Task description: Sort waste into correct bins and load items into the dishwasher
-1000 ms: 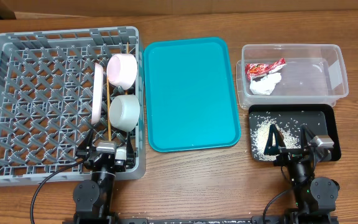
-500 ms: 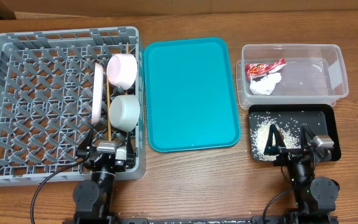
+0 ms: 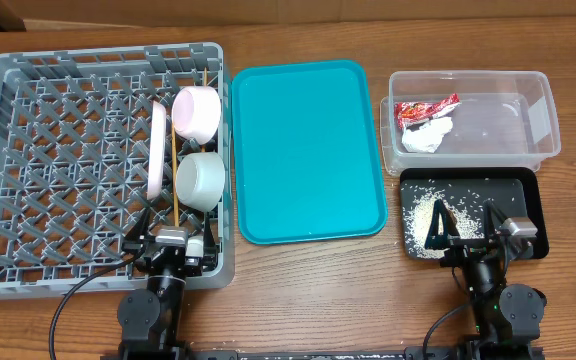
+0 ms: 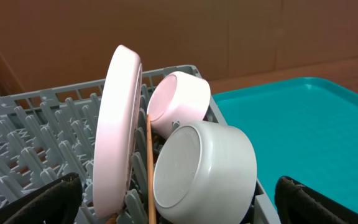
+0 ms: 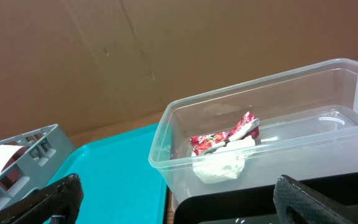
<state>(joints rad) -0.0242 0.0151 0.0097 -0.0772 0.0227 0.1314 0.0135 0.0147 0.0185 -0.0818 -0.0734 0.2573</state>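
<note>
The grey dish rack (image 3: 58,150) holds a white plate on edge (image 3: 157,148), two white bowls (image 3: 197,113) (image 3: 201,180) and wooden chopsticks (image 3: 173,170). In the left wrist view the plate (image 4: 120,124), the bowls (image 4: 178,99) (image 4: 204,171) and a chopstick (image 4: 150,168) stand close ahead. The clear tub (image 3: 471,115) holds the red-and-white wrapper (image 3: 426,108) and the white tissue (image 3: 428,135), also seen in the right wrist view (image 5: 224,138) (image 5: 219,167). Rice (image 3: 430,212) lies on the black tray (image 3: 521,195). My left gripper (image 3: 171,238) is open at the rack's near edge. My right gripper (image 3: 471,235) is open over the black tray.
A large teal tray (image 3: 306,150) lies between the rack and the bins, with nothing on it. A cardboard wall stands behind the table in both wrist views. The wooden table (image 3: 308,290) shows in front of the teal tray.
</note>
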